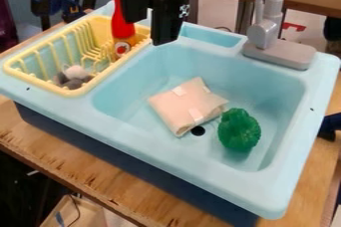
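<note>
The black gripper (pixel 148 28) hangs at the top, left of centre, over the back of the light blue sink (pixel 126 91). It stands open, one finger close to a red bottle (pixel 122 27) in the view; whether they touch I cannot tell. The bottle stands upright at the back right of the yellow dish rack (pixel 35 85). A grey and white object (pixel 75 75) lies in the rack's front part. In the basin, a folded pale pink cloth (pixel 183 107) lies beside the drain, and a green pepper-like toy (pixel 239 130) sits to its right.
A grey faucet (pixel 269 32) rises from the sink's back right rim. The sink's raised walls surround the basin. A wooden table (pixel 86 159) bears the sink. A blue clamp-like object (pixel 55 3) stands behind the rack at the upper left.
</note>
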`<state>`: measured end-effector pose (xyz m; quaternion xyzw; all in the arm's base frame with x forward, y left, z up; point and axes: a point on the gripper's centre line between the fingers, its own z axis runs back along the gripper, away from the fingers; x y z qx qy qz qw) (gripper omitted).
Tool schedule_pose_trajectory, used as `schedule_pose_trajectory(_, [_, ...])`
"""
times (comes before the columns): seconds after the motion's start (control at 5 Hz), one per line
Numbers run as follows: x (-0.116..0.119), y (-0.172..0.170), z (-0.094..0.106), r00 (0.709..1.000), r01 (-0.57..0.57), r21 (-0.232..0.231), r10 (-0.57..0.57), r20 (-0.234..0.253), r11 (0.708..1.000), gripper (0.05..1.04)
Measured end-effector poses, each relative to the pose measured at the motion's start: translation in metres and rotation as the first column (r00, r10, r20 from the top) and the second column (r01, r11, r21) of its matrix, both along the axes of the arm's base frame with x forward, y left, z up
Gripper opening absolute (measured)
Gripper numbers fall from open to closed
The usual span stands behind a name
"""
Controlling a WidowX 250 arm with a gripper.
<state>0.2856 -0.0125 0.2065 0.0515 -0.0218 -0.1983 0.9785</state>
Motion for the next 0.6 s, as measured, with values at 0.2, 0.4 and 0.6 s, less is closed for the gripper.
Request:
schedule_pose_trajectory(0.2, [-0.001, 0.0, -0.008, 1.0, -0.002, 0.0, 0.002, -0.028, 1.0, 1.001])
schedule_pose_trajectory(0.4, [-0.009, 0.029, -0.009, 0.993, -0.083, -0.009, 0.082, -0.084, 0.996, 1.001])
schedule_pose_trajectory(0.6, [-0.018, 0.058, -0.008, 0.985, -0.147, 0.072, 0.153, -0.083, 0.986, 1.001])
